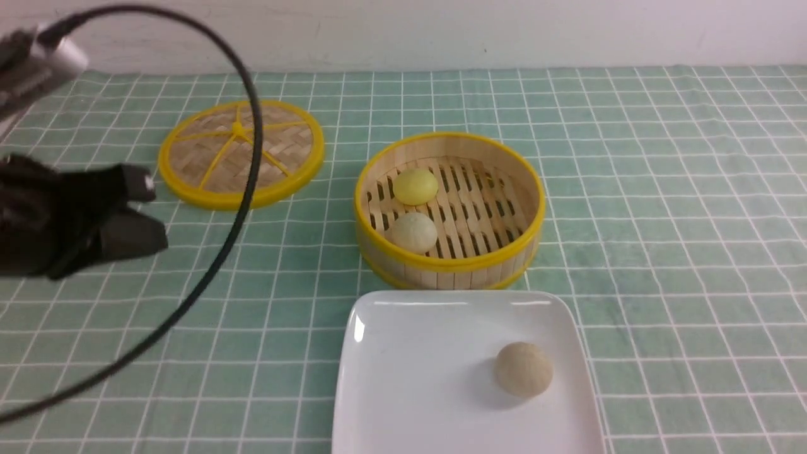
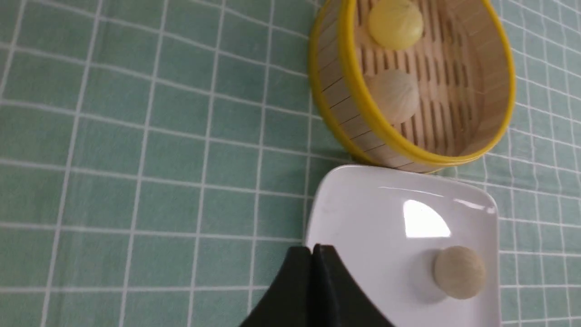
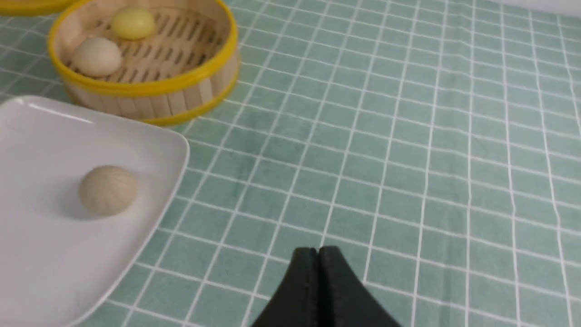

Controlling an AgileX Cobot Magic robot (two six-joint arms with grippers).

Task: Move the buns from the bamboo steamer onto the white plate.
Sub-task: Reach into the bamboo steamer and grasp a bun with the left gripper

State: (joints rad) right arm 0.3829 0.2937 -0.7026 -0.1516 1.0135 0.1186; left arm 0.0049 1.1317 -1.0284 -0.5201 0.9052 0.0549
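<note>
Front view: steamer (image 1: 449,270) holds two buns (image 1: 415,186), plate (image 1: 416,378) one.

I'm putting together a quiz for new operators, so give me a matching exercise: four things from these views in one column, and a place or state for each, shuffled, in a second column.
Things:
1. yellow bun
2. tan bun
3. lid
4. right gripper

Places or states:
A. on the plate
B. shut, holding nothing
C. in the steamer
D. flat on the cloth, left of the steamer

Pairs: 1-C, 2-A, 3-D, 4-B
</note>
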